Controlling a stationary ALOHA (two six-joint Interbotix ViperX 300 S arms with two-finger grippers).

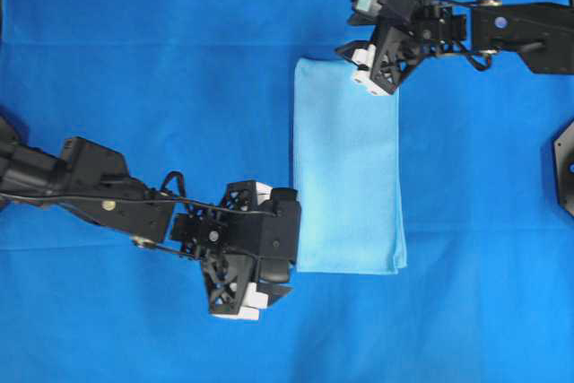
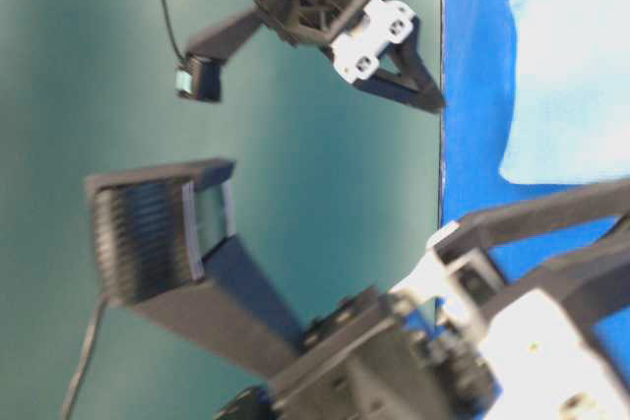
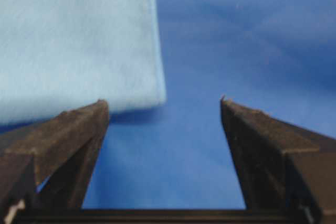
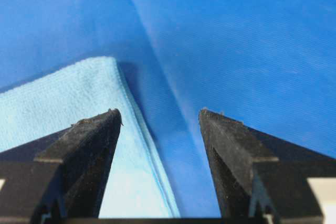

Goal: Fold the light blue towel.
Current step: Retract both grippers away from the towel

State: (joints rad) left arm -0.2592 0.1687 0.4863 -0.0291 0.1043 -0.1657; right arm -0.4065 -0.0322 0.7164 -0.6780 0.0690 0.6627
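Left hand (image 1: 269,262) spread wide by folded pale sky-blue microfibre towel (image 1: 346,168), right hand (image 1: 381,73) wide at its far corner, royal-blue covered desk (image 1: 161,60)

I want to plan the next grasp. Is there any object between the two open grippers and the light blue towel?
Nothing visible is in the way. The left gripper is open at one corner of the light blue towel, and the right gripper is open at another corner. Only the bare blue table covering lies around them.
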